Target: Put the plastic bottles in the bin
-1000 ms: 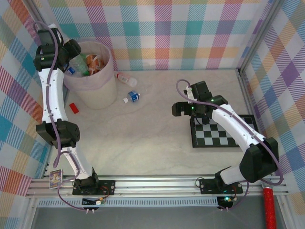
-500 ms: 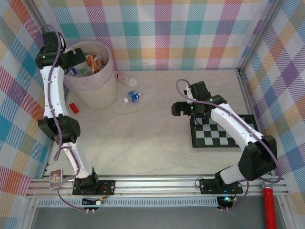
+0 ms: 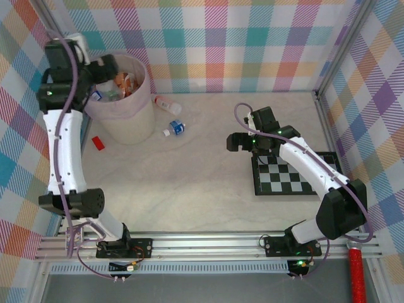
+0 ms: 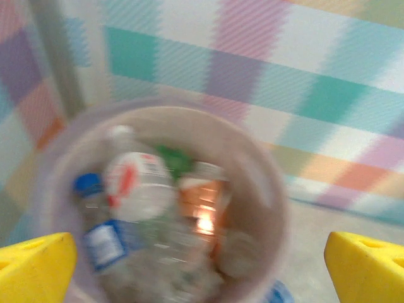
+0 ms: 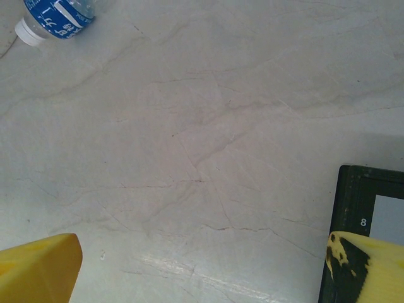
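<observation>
Over the table (image 3: 202,189), we see the left gripper (image 3: 103,65) poised above the left rim of the bin (image 3: 126,120), its jaws spread wide with nothing between them. From the left wrist camera, the left gripper (image 4: 201,270) looks at a slant into the bin (image 4: 273,189), its yellow fingertips (image 4: 35,265) far apart at the two lower corners.

Inside the bin lies a heap of plastic bottles (image 3: 117,85). The wrist picture is blurred, so we can make out only some of them: a clear bottle with a red label (image 4: 136,186) on top, a blue-capped bottle with a blue label (image 4: 101,243) beside it, and what looks like a green one (image 4: 173,158) behind.

Two bottles lie on the table just right of the bin, both on their sides: a red-labelled bottle (image 3: 167,104) farther back, and a blue-labelled bottle (image 3: 175,128) nearer the arms. The blue-labelled bottle (image 5: 57,16) also shows at the top left corner of the right wrist camera.

The right gripper (image 3: 235,143) hangs over bare table well right of those two bottles, at the far left corner of the checkerboard (image 3: 287,177). Its wrist camera shows the right gripper (image 5: 202,268) spread open and empty, the checkerboard (image 5: 363,214) at its right finger.

A small red block (image 3: 98,142) lies on the table at the near left of the bin.
</observation>
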Robot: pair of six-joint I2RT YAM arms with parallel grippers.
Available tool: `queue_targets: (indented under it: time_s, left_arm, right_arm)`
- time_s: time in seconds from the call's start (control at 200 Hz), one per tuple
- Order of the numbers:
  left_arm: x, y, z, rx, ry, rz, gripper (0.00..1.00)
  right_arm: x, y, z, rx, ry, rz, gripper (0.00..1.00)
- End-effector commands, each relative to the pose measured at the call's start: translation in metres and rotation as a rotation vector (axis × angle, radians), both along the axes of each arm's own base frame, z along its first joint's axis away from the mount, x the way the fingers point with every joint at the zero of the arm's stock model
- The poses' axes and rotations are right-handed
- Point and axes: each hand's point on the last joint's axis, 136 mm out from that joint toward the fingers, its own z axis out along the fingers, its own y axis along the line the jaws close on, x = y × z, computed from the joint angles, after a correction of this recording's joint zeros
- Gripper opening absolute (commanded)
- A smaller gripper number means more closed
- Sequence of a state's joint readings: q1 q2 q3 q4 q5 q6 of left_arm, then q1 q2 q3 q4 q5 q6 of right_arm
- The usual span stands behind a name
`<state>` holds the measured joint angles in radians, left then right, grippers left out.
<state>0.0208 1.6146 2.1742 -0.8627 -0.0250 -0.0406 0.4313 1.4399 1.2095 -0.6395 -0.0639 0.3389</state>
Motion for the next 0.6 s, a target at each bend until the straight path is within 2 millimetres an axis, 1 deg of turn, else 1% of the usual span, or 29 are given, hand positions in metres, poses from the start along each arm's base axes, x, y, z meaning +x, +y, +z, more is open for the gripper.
queue_targets:
  time_s: [0.0,0.085,0.14,0.19,0.285,0.345,0.395,0.47,0.55,0.595]
  left_arm:
    - [-0.004,-0.057,-0.015,0.106,0.028,-0.168,1.00]
    - [-0.009,-0.102,-0.031,0.170,0.059,-0.279,1.00]
    - [-0.009,-0.126,-0.046,0.189,0.093,-0.338,1.00]
    - [-0.009,-0.149,-0.064,0.202,0.135,-0.401,1.00]
    - [0.000,-0.180,-0.106,0.225,0.224,-0.481,0.99]
    - [0.010,-0.191,-0.135,0.222,0.281,-0.516,0.99]
    - [0.020,-0.194,-0.161,0.235,0.342,-0.517,0.99]
    - [0.034,-0.198,-0.193,0.256,0.411,-0.521,0.99]
    - [0.046,-0.204,-0.225,0.270,0.468,-0.533,1.00]
    - [0.054,-0.204,-0.239,0.289,0.486,-0.522,1.00]
  right_arm:
    - [-0.002,0.002,0.018,0.045,-0.036,-0.009,0.99]
    - [-0.006,-0.002,0.019,0.036,-0.044,-0.014,0.99]
    - [-0.009,-0.005,0.018,0.031,-0.043,-0.018,0.99]
    - [-0.013,-0.007,0.016,0.029,-0.041,-0.021,0.99]
    - [-0.020,-0.011,0.015,0.035,-0.044,-0.036,0.99]
    - [-0.024,-0.015,0.013,0.034,-0.041,-0.048,0.99]
    - [-0.029,-0.019,0.011,0.025,-0.035,-0.055,0.99]
    - [-0.037,-0.026,0.007,0.006,-0.030,-0.065,0.99]
    - [-0.046,-0.033,0.003,-0.012,-0.030,-0.075,0.99]
    - [-0.051,-0.037,0.001,-0.017,-0.028,-0.079,0.99]
